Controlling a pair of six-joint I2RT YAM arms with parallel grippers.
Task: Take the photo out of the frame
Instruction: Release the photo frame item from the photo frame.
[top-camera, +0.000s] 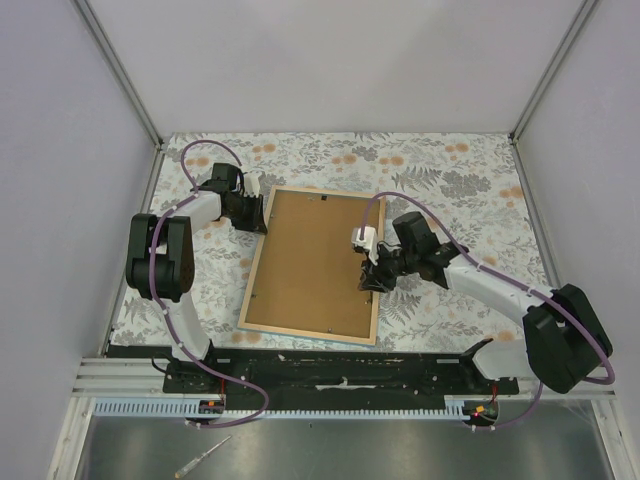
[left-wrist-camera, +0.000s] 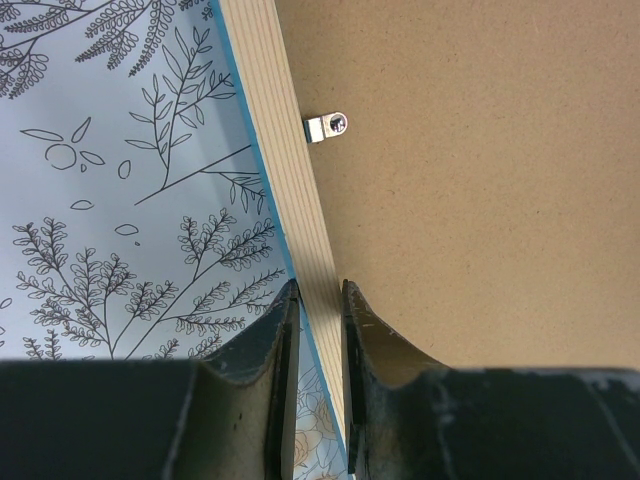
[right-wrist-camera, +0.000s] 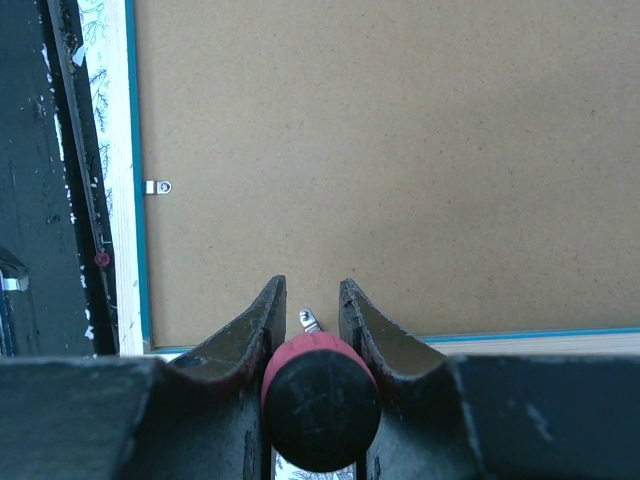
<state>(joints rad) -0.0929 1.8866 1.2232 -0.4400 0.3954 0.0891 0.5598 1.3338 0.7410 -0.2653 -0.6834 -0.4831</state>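
The frame (top-camera: 252, 268) lies face down on the floral table cover, its brown board back up and a thin blue edge showing. The photo shows only its brown board back (top-camera: 315, 262); its picture side is hidden. My left gripper (top-camera: 262, 213) is shut across the frame's wood border (left-wrist-camera: 285, 170) near the far left corner, beside a small metal clip (left-wrist-camera: 327, 126). My right gripper (top-camera: 372, 275) is shut on a screwdriver with a red-and-black handle (right-wrist-camera: 320, 400). Its tip is hidden behind the handle and points at a metal clip (right-wrist-camera: 308, 321) on the frame's right side.
Another metal clip (right-wrist-camera: 159, 187) sits on the near border of the frame. A second screwdriver (top-camera: 200, 462) lies on the grey shelf below the arm bases. The black base rail (top-camera: 330, 365) runs just in front of the frame. White walls enclose the table.
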